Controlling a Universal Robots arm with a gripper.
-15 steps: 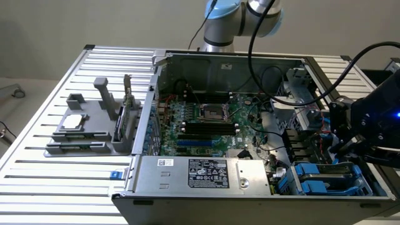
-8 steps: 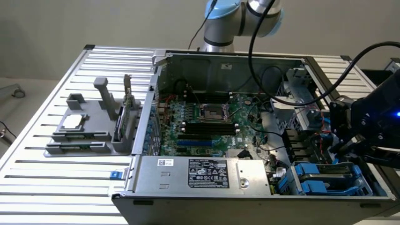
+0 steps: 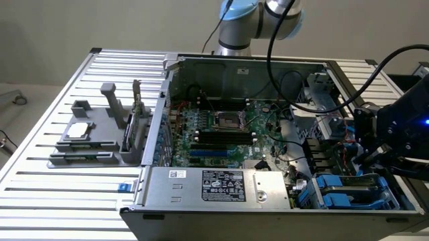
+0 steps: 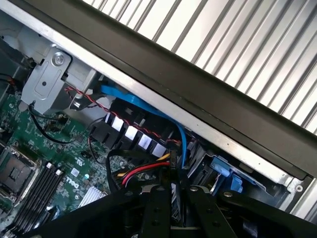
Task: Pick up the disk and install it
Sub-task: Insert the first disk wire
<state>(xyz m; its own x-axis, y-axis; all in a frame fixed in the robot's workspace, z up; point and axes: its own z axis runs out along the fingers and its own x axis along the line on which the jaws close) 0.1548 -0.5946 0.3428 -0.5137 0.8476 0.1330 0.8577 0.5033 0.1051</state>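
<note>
My gripper hangs over the right end of the open computer case, above the blue drive cage. Its two black fingers stand close together, shut with no disk between them. In the exterior view the dark gripper sits just above the cage, and no disk hangs from its fingers. In the wrist view, the cage's blue plastic lies just beyond the fingertips, beside red, yellow and blue cables.
The motherboard fills the case floor and the power supply lies along the near wall. A grey fixture with a small square silver chip stands on the slatted table at the exterior view's left. Black cables hang over the case.
</note>
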